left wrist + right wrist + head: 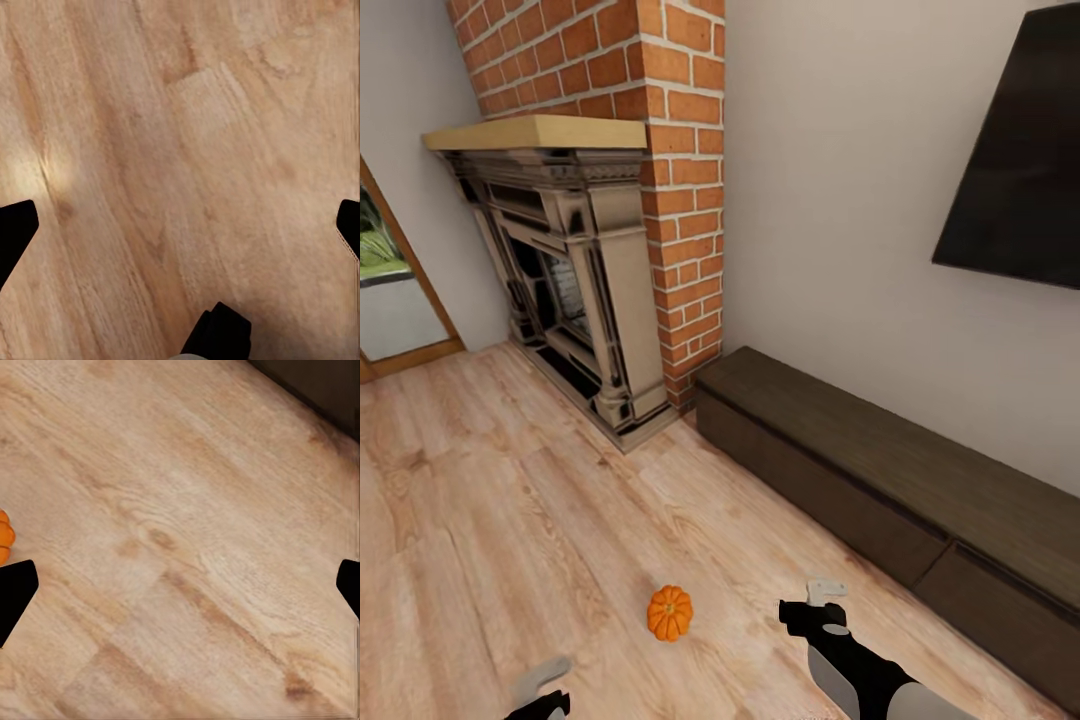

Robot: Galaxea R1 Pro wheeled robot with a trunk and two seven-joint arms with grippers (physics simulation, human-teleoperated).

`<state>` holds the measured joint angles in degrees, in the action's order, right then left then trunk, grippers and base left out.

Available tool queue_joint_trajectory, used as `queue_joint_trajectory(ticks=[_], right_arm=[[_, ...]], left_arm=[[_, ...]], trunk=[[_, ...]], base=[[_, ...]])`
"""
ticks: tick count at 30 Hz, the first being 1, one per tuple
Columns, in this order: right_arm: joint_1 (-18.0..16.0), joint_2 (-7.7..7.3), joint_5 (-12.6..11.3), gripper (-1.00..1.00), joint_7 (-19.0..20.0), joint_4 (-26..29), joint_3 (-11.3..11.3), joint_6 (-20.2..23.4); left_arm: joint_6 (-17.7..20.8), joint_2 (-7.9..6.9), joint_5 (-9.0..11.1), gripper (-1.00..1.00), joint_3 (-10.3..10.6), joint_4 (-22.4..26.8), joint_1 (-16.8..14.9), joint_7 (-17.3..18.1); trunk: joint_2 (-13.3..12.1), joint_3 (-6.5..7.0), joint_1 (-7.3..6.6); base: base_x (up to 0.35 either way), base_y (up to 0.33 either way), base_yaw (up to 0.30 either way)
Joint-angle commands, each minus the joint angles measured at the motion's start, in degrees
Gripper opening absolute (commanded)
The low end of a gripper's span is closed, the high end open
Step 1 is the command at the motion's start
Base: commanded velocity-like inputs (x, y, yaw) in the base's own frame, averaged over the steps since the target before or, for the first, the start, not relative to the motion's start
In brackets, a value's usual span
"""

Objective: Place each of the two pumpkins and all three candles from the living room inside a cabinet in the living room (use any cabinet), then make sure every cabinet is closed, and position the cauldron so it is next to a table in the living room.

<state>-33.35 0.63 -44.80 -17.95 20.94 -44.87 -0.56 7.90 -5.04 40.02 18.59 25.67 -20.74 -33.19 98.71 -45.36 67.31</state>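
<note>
A small orange ribbed pumpkin [670, 612] lies on the wooden floor, between my two arms in the head view. Its edge also shows in the right wrist view as an orange pumpkin [4, 536] beside one fingertip. My right gripper [822, 596] hovers over the floor to the pumpkin's right, open and empty, fingers [15, 592] spread wide. My left gripper [545, 682] sits low at the near left, also open over bare floor, with its fingertips [15, 232] far apart. The long low dark-brown cabinet [880, 480] runs along the right wall with its drawer fronts shut.
A brick chimney with an ornate fireplace [575, 290] and pale mantel stands at the back left. A dark TV [1020, 160] hangs on the wall above the cabinet. A wood-framed glass door [390, 290] is at the far left. Wooden floor [510, 500] stretches between them.
</note>
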Motion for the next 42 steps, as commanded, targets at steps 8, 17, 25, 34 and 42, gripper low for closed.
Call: queue_joint_trajectory(ticks=[8,17,25,34,42], right_arm=[[-0.1,-0.02,-0.6,1.00,-0.4,0.0,-0.5,-0.1],[-0.1,-0.02,-0.6,1.00,-0.4,0.0,-0.5,-0.1],[-0.1,-0.02,-0.5,1.00,-0.4,0.0,-0.5,-0.1],[-0.1,-0.02,-0.5,1.00,-0.4,0.0,-0.5,-0.1],[-0.1,0.00,-0.5,1.00,-0.4,0.1,-0.5,-0.1]], left_arm=[[0.4,-0.08,0.2,1.00,0.5,0.2,0.0,-0.5],[0.4,-0.06,0.2,1.00,0.6,0.2,0.0,-0.5],[0.4,-0.09,0.2,1.00,0.6,0.2,0.0,-0.5],[0.3,-0.11,0.1,1.00,0.6,0.2,0.0,-0.5],[0.3,-0.07,0.2,1.00,0.6,0.2,0.0,-0.5]], trunk=[[0.0,0.16,0.00],[0.0,0.44,0.00],[0.0,0.68,0.00],[0.0,0.96,0.00],[0.0,1.16,0.00]], base=[[0.000,0.000,-0.279],[0.000,0.000,-0.279],[0.000,0.006,-0.279],[0.134,0.117,-0.279],[0.029,0.010,-0.249]])
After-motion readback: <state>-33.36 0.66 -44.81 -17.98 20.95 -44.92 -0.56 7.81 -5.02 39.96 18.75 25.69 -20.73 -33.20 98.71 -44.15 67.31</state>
